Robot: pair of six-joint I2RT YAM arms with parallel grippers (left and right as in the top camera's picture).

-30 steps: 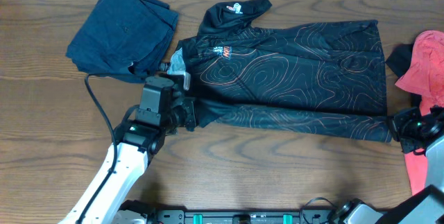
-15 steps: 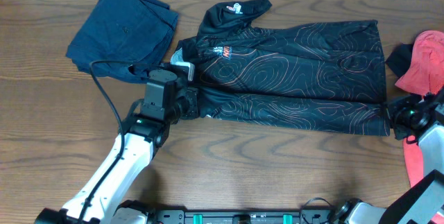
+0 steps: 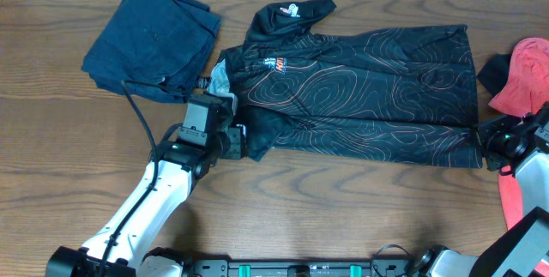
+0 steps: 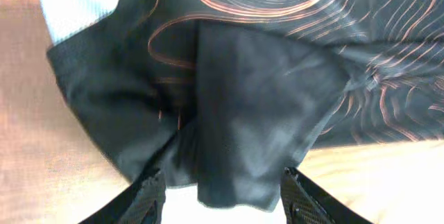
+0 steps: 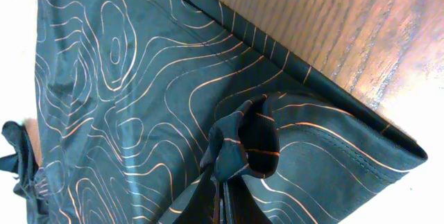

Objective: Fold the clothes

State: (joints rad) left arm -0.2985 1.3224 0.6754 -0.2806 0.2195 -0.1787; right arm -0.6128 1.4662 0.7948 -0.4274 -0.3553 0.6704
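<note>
At the jersey's [image 3: 360,88] near-left hem, the left gripper [image 3: 238,141] has its fingers apart with a flap of cloth between them. At the near-right corner, the right gripper [image 5: 223,207] is clamped on a bunched tuck. The jersey lies spread across the table [image 3: 343,217] with only its near edge turned over, so most of the folding seems left. Both arms reach in low, one from the near left and one from the right.

- Overhead light is falling evenly, shadows faint.
- Left wrist view is blurring the jersey [image 4: 263,113] slightly.
- Glare is whitening the surface [image 5: 347,30] in right wrist view's lower right.
</note>
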